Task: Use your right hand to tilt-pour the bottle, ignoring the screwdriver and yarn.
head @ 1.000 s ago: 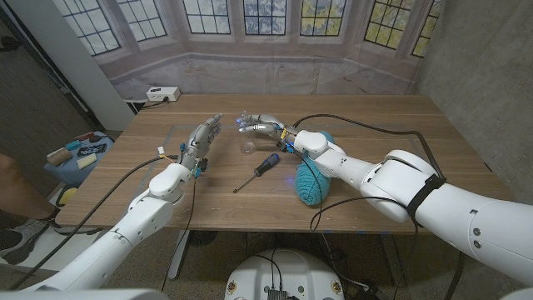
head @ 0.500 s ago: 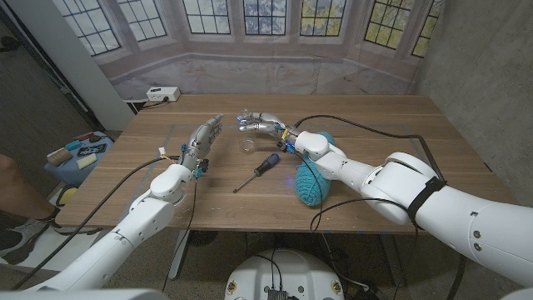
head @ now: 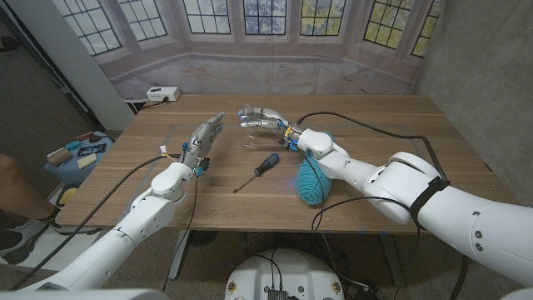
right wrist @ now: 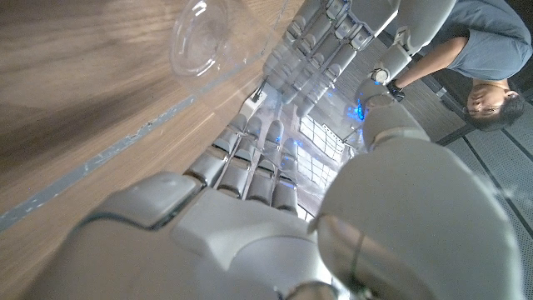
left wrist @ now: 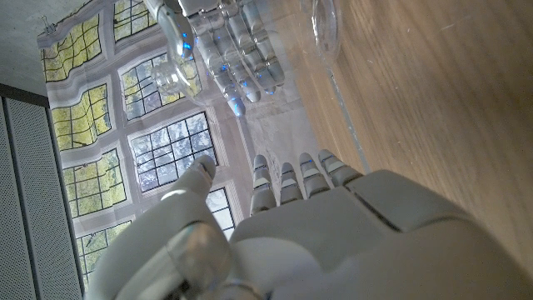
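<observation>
My right hand point(head: 262, 117) is raised over the table's middle and grips a small clear bottle point(head: 245, 115), which is held upright. Just below the hand is the bottle's clear round base. In the left wrist view the bottle point(left wrist: 172, 65) sits in the right hand's fingers point(left wrist: 241, 52), with its base below them. The right wrist view has the bottle's base beside my own fingers. My left hand point(head: 202, 137) waits to the left of the bottle, fingers stretched out and apart, holding nothing.
A screwdriver point(head: 257, 172) with a dark handle lies in front of the bottle. A teal yarn ball point(head: 311, 180) sits under my right forearm. A white power strip point(head: 163, 93) lies at the far left corner. A person point(right wrist: 454, 50) is at the table's left side.
My right hand has risen and moved a little farther away with the bottle, now above the bare table. The left hand has stayed put.
</observation>
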